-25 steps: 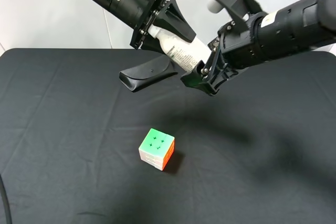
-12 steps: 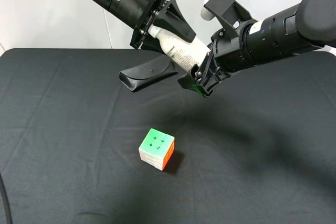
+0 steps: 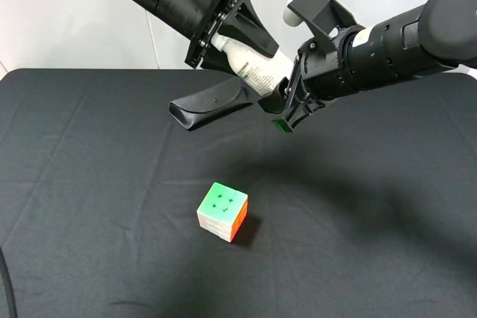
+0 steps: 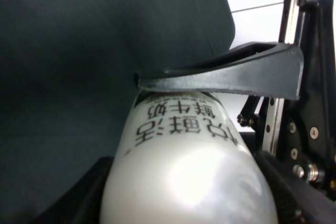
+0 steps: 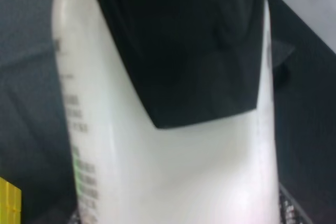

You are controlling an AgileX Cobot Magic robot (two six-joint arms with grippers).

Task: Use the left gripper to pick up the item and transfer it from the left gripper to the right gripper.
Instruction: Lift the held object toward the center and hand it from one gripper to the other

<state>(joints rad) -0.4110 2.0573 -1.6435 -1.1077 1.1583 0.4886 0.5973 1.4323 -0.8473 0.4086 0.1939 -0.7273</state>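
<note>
Exterior high view, transfer stage: the white bottle (image 3: pixel 257 71) is held aloft over the far part of the black table (image 3: pixel 89 184), above a black case (image 3: pixel 211 106) that lies on the cloth, with a coloured cube (image 3: pixel 223 211) well apart toward the near side. The left tool (image 3: pixel 246 46) is clamped on the bottle's upper body, one wedge-shaped finger (image 4: pixel 226 74) lying along the printed label in the left wrist view. The bottle's long axis slants from the left arm down toward the right arm, so its free end points straight at the right tool (image 3: pixel 277 113), which is the nearer of the two to that end. The right tool's jaws are shut on the free end. In the right wrist view the bottle fills the space between them. A meshed pad (image 5: pixel 287 208) lies just beside one flank, and a yellow patch (image 5: pixel 8 203) on the other side is separated from the bottle by a dark gap. The right tool's pads already touch the bottle. Judged from this, the coming move is to release the left tool while the right grip holds the bottle.
</note>
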